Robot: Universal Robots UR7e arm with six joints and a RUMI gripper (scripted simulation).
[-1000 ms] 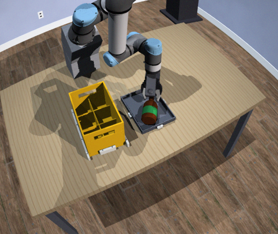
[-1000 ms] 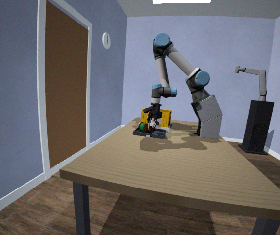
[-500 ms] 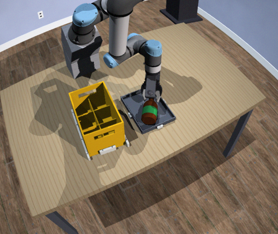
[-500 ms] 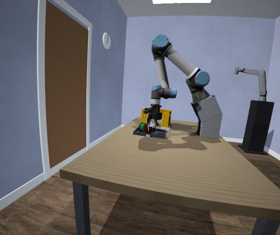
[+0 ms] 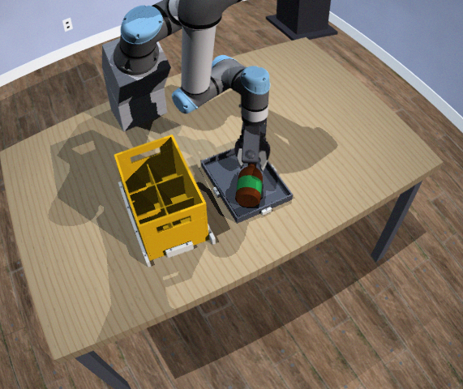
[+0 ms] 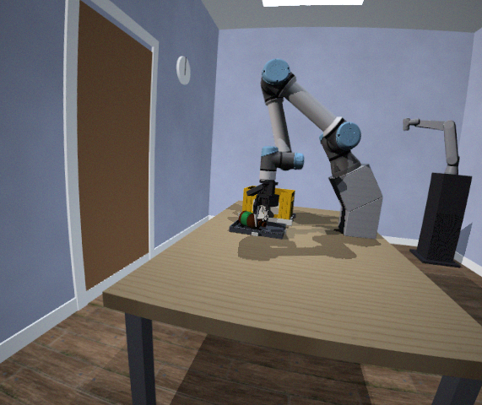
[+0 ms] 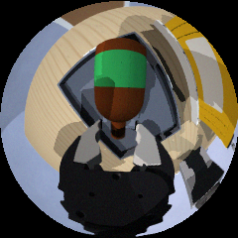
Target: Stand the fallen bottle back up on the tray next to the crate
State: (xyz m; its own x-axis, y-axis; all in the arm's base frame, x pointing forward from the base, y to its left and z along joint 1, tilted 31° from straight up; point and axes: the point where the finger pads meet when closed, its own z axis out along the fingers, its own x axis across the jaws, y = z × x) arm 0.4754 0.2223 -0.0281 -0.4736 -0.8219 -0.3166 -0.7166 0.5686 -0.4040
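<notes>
Bottle lying on its side in tray beside crate, neck between fingers of tool; partly open, apparently gripping nothing yet. Risk: closing on narrow neck off-centre, rolling bottle or shoving loose tray across bench

Bottle lies on tray, neck between the hand's parted fingers; no contact visible.
</notes>
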